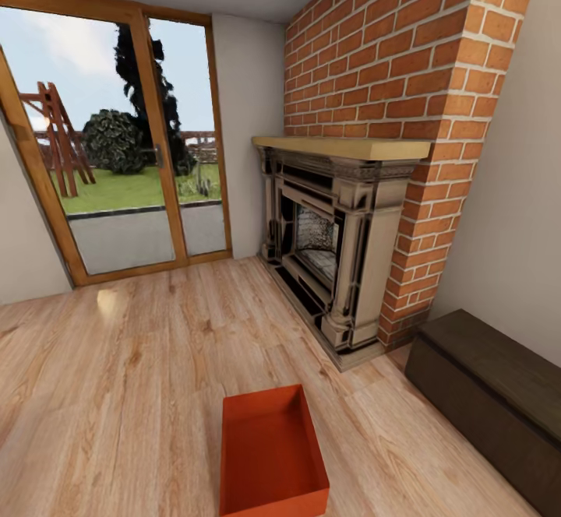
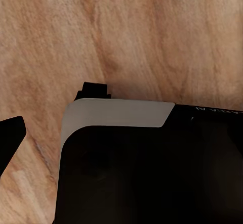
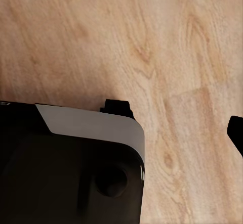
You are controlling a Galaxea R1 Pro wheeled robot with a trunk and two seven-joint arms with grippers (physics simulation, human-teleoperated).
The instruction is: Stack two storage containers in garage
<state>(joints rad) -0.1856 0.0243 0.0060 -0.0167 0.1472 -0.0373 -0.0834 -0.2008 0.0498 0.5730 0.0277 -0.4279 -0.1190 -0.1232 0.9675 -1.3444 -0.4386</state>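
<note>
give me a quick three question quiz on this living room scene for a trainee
1. True or false: the storage container lies on the wood-plank floor.
2. Multiple choice: what stands to the right of the brick fireplace in the head view? A) a blue sofa B) a long dark low cabinet C) a red car
3. Short answer: is the container open at the top, and does anything lie inside it?

Key
1. True.
2. B.
3. Open at the top; nothing shows inside it.
</note>
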